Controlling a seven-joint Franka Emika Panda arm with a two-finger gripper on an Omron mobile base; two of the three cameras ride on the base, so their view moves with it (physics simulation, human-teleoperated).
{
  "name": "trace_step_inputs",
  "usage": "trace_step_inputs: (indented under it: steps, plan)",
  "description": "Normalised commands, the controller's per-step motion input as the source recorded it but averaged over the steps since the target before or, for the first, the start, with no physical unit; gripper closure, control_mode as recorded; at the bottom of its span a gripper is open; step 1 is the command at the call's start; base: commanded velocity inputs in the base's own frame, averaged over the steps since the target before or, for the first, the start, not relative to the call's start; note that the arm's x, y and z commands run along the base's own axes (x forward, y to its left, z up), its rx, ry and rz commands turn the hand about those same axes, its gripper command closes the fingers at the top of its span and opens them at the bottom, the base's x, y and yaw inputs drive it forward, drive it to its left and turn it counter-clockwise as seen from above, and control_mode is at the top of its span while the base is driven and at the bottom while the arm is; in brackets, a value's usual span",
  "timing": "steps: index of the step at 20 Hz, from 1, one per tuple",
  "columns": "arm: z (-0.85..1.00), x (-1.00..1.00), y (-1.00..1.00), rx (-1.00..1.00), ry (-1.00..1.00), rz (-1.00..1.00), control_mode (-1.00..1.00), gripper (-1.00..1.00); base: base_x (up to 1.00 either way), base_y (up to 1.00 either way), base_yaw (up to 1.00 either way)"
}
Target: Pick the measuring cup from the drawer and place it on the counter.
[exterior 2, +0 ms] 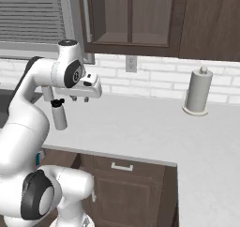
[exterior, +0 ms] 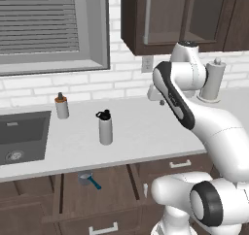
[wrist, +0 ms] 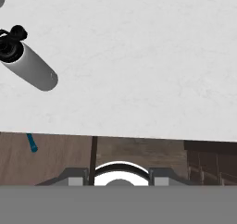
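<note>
Left base view: measuring cup sits in the open drawer at seven o'clock; your gripper hangs part-open, empty, over the counter — reach down next

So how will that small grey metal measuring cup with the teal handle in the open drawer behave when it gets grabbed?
The small grey metal measuring cup with the teal handle looks rigid, so it probably won't flex. Being tiny beside the tall grey bottle, it is likely light. Its smooth round wall may slip or spin between fingers, and the offset handle could tilt it.
</note>
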Motion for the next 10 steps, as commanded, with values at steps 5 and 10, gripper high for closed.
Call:
trace_step_inputs:
  steps: [5,10]
  plan:
    - [0.0,0.0,0.0,0.0,0.0,0.0,1.0,-1.0,0.0,0.0,0.0]
    - [0.0,0.0,0.0,0.0,0.0,0.0,1.0,-1.0,-0.05,-0.1,0.0]
